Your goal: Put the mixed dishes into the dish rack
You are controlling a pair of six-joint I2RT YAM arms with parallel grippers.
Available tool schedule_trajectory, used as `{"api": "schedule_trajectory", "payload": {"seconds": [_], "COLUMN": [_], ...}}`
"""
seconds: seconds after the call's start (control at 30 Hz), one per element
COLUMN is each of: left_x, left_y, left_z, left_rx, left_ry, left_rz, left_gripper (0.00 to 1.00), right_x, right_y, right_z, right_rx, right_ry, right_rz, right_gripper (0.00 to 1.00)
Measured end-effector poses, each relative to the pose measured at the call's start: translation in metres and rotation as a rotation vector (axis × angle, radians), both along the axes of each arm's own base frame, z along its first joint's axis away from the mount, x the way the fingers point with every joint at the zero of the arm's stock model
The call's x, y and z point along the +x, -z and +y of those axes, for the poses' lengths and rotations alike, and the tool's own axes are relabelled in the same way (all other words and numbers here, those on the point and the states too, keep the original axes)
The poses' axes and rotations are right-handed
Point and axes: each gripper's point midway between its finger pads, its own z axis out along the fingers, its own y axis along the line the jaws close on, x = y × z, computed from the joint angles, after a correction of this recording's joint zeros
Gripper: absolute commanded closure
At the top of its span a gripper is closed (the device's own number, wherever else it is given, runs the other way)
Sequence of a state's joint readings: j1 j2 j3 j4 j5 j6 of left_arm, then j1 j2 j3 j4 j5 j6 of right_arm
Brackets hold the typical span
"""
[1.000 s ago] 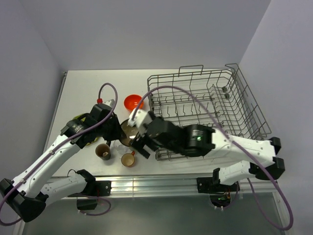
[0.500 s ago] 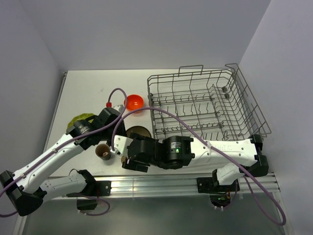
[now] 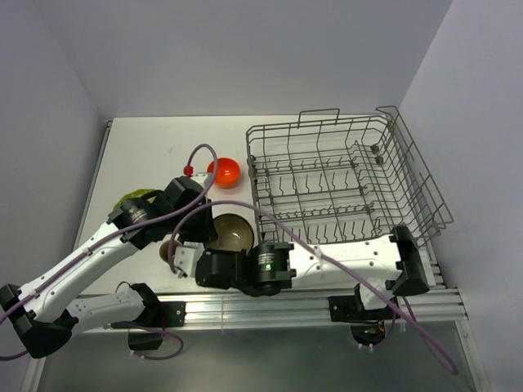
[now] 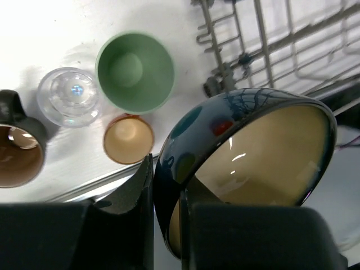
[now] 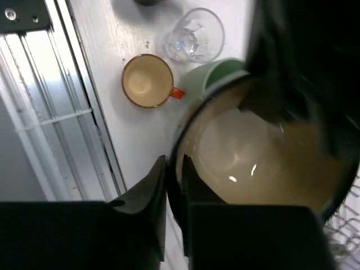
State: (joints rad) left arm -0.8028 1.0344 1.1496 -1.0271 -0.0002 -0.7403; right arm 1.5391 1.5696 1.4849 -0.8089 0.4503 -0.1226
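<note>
Rim of the blue-and-cream bowl (image 4: 253, 152) is clenched by both pincers, as we see it: the left gripper (image 4: 167, 185) and the right gripper (image 5: 173, 175) each have one finger inside and one outside. The bowl shows at lower centre of the top view, just left of the dish rack (image 3: 343, 175). At upper left of the left wrist view we find the pale green cup (image 4: 134, 72), clear glass (image 4: 70, 95), small orange cup (image 4: 128, 139) and dark brown mug (image 4: 17, 153).

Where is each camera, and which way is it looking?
Top: above and behind, looking down at dish rack and table; left arm, right arm show.
Left wrist: on that arm, looking down; left tool pinches the rim of the blue bowl.
Right wrist: on its arm, looking down; right tool pinches that rim.
Wrist views share the blue bowl, small orange cup, clear glass, green cup.
</note>
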Motion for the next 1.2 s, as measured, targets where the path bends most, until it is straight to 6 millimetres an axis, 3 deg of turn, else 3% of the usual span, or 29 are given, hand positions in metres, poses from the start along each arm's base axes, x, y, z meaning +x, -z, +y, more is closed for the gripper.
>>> {"api": "schedule_trajectory", "payload": {"seconds": [0.1, 0.17, 0.3, 0.4, 0.43, 0.47, 0.83, 1.03, 1.07, 1.17, 1.2], "left_x": [-0.003, -0.001, 0.003, 0.006, 0.006, 0.007, 0.010, 0.009, 0.010, 0.007, 0.005], "left_y": [0.006, 0.007, 0.007, 0.006, 0.005, 0.004, -0.002, -0.008, -0.012, -0.029, -0.035], "left_z": [0.003, 0.005, 0.007, 0.006, 0.006, 0.004, -0.006, -0.016, -0.020, -0.029, -0.030], "left_rx": [0.058, 0.074, 0.072, 0.059, 0.056, 0.050, 0.032, -0.019, -0.050, -0.146, -0.169], "left_ry": [0.079, 0.080, 0.049, 0.021, 0.018, 0.020, 0.105, 0.120, 0.107, 0.081, 0.079], "left_rz": [-0.024, -0.034, -0.033, -0.030, -0.031, -0.035, -0.095, -0.095, -0.094, -0.081, -0.083], "left_gripper": [1.00, 1.00, 1.00, 1.00, 1.00, 1.00, 1.00, 0.63, 0.44, 0.02, 0.01], "right_x": [-0.006, -0.004, 0.006, 0.013, 0.014, 0.013, 0.015, 0.015, 0.015, 0.020, 0.024], "right_y": [0.013, 0.013, 0.009, 0.007, 0.007, 0.009, 0.014, 0.007, 0.006, -0.003, -0.007], "right_z": [0.009, 0.011, 0.006, 0.002, 0.001, 0.001, -0.003, -0.013, -0.014, -0.018, -0.020], "right_rx": [-0.046, -0.053, -0.055, -0.056, -0.059, -0.067, -0.025, 0.021, 0.032, 0.084, 0.095], "right_ry": [-0.033, -0.024, 0.029, 0.065, 0.069, 0.057, 0.002, -0.007, -0.002, 0.064, 0.084], "right_rz": [-0.041, -0.057, -0.103, -0.134, -0.142, -0.144, -0.232, -0.238, -0.232, -0.231, -0.234], "right_gripper": [0.96, 0.81, 0.70, 0.76, 0.91, 1.00, 1.00, 1.00, 1.00, 1.00, 1.00]}}
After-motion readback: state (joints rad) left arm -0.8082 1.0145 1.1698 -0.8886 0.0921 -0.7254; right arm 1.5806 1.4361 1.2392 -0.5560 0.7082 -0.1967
